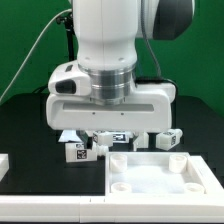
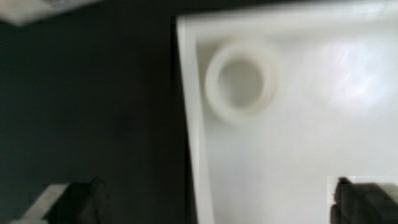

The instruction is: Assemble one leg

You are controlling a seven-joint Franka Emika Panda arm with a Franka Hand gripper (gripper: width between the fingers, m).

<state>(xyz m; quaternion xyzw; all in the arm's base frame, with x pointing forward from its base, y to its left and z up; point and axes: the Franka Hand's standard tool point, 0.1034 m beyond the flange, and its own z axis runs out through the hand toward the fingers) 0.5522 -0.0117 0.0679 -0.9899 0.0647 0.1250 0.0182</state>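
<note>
Several legs [image 1: 75,152] loose on bench [image 1: 20,128]; tool [image 2: 217,205] spread wide, empty, above tray piece [image 2: 294,130]; centre over one leg before closing.

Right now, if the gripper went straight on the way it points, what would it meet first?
Probably the white tray-shaped piece, near its edge: the open gripper straddles that edge, one finger over the piece, the other over the black table. Depth is unclear.
</note>
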